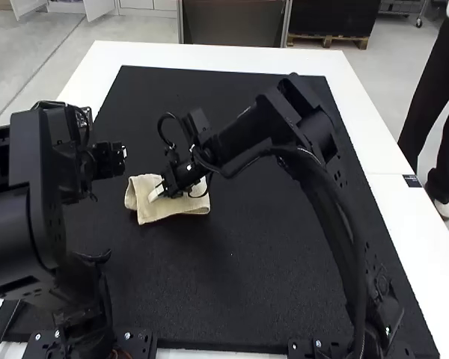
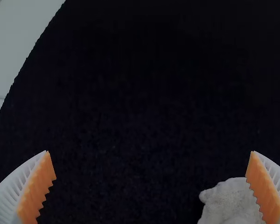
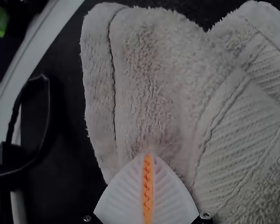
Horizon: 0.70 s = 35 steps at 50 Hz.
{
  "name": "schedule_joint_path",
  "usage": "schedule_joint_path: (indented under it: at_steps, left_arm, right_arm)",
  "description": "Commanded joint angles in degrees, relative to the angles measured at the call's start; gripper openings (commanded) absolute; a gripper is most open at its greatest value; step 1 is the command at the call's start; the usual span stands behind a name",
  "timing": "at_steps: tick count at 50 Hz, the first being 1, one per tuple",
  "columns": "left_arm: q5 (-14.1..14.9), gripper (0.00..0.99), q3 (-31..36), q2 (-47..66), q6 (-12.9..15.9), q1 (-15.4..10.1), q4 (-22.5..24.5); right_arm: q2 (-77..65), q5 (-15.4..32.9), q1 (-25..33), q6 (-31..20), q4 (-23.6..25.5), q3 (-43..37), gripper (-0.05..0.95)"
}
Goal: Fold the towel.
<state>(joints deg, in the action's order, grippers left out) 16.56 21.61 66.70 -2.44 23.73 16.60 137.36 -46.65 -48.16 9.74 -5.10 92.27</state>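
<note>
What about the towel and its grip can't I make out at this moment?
- High view: the middle of the towel is covered by the right gripper, so the number of layers there can't be told.
- Right wrist view: the shut fingers cover the spot where they meet the cloth, so whether any is pinched is unclear; the view's edge cuts off the towel.
- Left wrist view: a finger of the left gripper and the view's edge hide part of the towel.

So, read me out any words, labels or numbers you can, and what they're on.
No text is readable.
Small dark label on the white table: too small to read.
Possible raised lettering on the towel: too unclear to read.
</note>
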Motion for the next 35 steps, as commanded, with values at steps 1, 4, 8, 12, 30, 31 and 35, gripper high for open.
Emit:
schedule_joint_path:
  at_steps: [1, 4, 8, 12, 30, 31, 35]
  left_arm:
    - [0.8, 0.959, -0.3, -0.6, -0.1, 0.5, 1.1]
    - [0.8, 0.959, -0.3, -0.6, -0.1, 0.5, 1.2]
    - [0.9, 0.959, -0.2, -0.5, -0.1, 0.5, 1.2]
    - [0.9, 0.959, -0.2, -0.6, -0.1, 0.5, 1.2]
    - [1.5, 0.959, -0.2, -0.6, -0.1, 0.5, 1.0]
    - [1.5, 0.959, -0.2, -0.6, -0.1, 0.5, 1.0]
    - [1.5, 0.959, -0.3, -0.6, -0.1, 0.5, 1.0]
  right_arm:
    - [1.3, -0.1, -0.1, -0.6, -0.6, 2.9, -0.02]
    - [2.1, 0.0, 0.0, -0.6, -0.6, 3.7, -0.02]
    - [2.9, 0.1, 0.2, -0.6, -0.6, 4.6, -0.02]
    - [3.9, 0.3, 0.3, -0.6, -0.6, 5.5, -0.02]
    - [7.5, 2.4, 0.6, -0.9, -2.1, 9.5, -0.02]
    - [7.7, 2.4, 0.7, -0.9, -2.1, 9.7, -0.02]
    - [8.5, 2.5, 1.1, -1.0, -2.1, 10.7, -0.02]
